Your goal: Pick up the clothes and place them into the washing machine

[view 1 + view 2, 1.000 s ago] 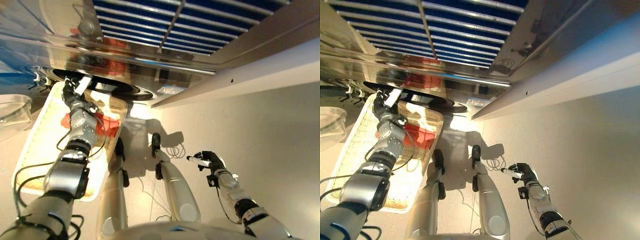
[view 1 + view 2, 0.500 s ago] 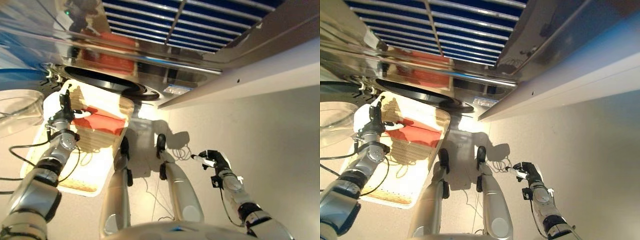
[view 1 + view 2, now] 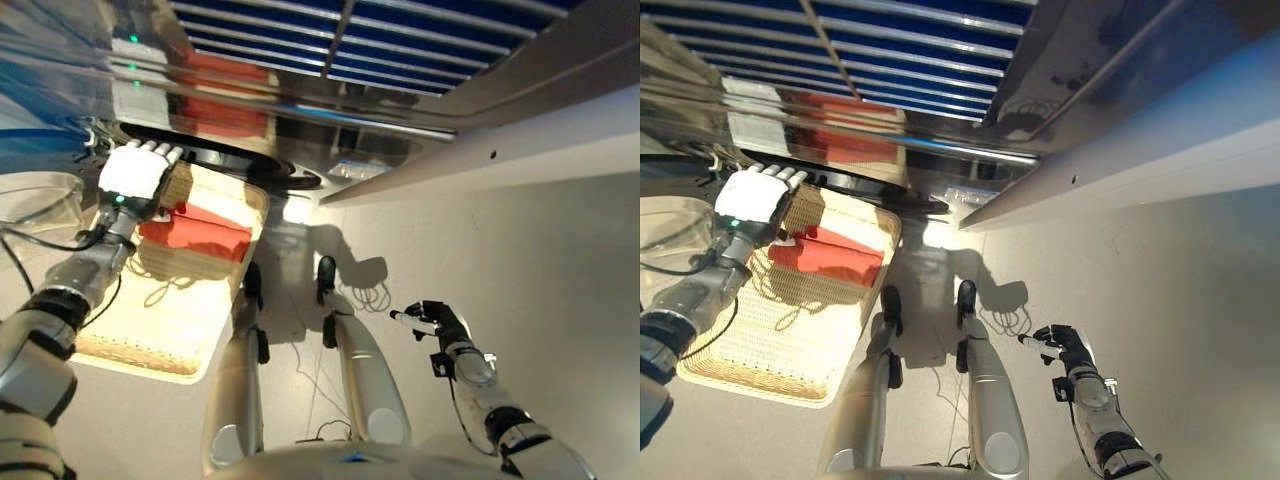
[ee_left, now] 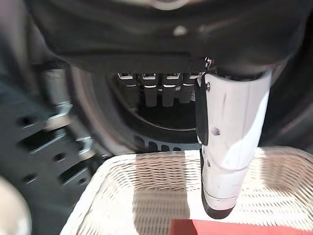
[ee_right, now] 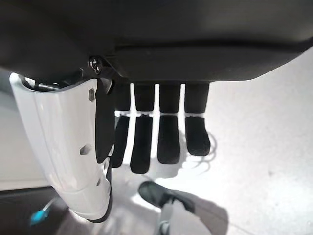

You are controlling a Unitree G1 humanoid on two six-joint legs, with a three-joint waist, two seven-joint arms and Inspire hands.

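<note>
At the far left, a clear plastic tub [image 3: 30, 205] stands on the floor, just beside a white woven wicker basket [image 3: 790, 340] of rectangular shape. A folded red cloth [image 3: 830, 257] lies in the far part of this basket, flat on the weave and not held by anything. The robot's left hand [image 3: 135, 172] hangs above the basket's far end, just to the left of the cloth. It is empty. In the left wrist view the fingers [image 4: 152, 89] run straight out side by side, slightly bent at the tips, and the white-covered thumb [image 4: 230, 142] stands apart from them, pointing down at the basket's weave, with a strip of the red cloth at the view's edge beneath it.

Beyond the basket's far end is the dark round opening of the washing machine [image 3: 235, 168], ringed in black, set low in the shiny metal front [image 3: 820, 115] of the machine, which mirrors the red cloth.

To the right, a pale bare floor [image 3: 520, 260] spreads out, bordered at the far side by a long white ledge [image 3: 480, 165]. The robot's right hand [image 3: 437, 320] hangs low over this floor, well apart from the basket. It holds nothing; its fingers [image 5: 168, 132] are relaxed and loosely straight, the white-covered thumb [image 5: 73, 156] beside them.
</note>
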